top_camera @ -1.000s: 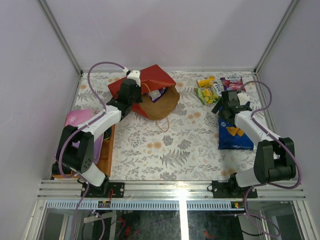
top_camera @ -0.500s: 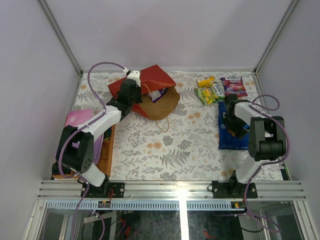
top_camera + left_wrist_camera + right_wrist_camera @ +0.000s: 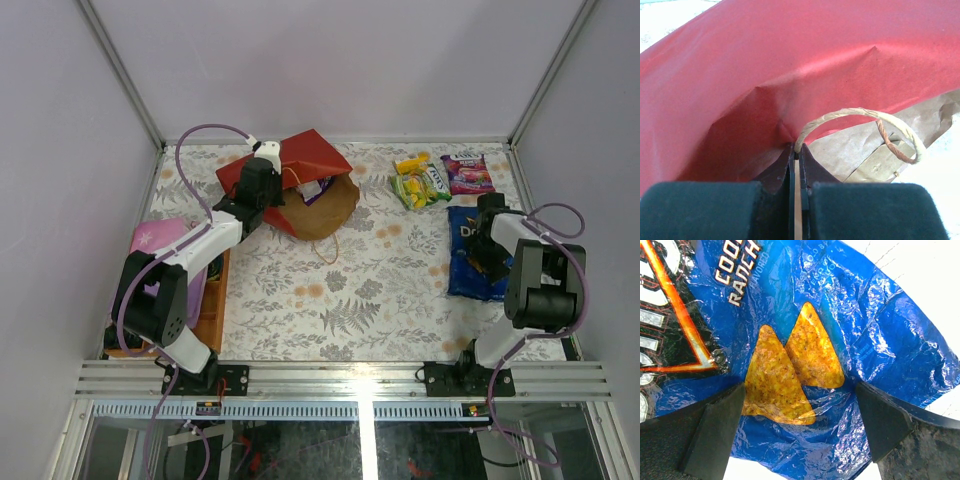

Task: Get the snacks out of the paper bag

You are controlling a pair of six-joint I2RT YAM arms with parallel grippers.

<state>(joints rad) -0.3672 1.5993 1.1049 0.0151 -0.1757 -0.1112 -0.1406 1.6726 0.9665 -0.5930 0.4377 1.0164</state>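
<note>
Where the top view takes in the whole tabletop point(image 3: 340, 290), the bag point(image 3: 305, 165) lies on its side at upper centre, with a packet point(image 3: 314, 187) showing in its mouth. Other packets point(image 3: 420, 183) lie at upper right. The Doritos bag point(image 3: 467, 275) sits below them, under the right fingers point(image 3: 488, 258). The left fingers point(image 3: 268, 195) meet the bag's near edge.

In the left wrist view they are clenched on a cord handle in front of the red paper. The paper is thin and creases, so it is probably best held by that handle.

In the right wrist view the fingers are spread wide, straddling the Doritos bag without gripping it. It looks light, puffy and slippery, so a seam seems the safer hold.
</note>
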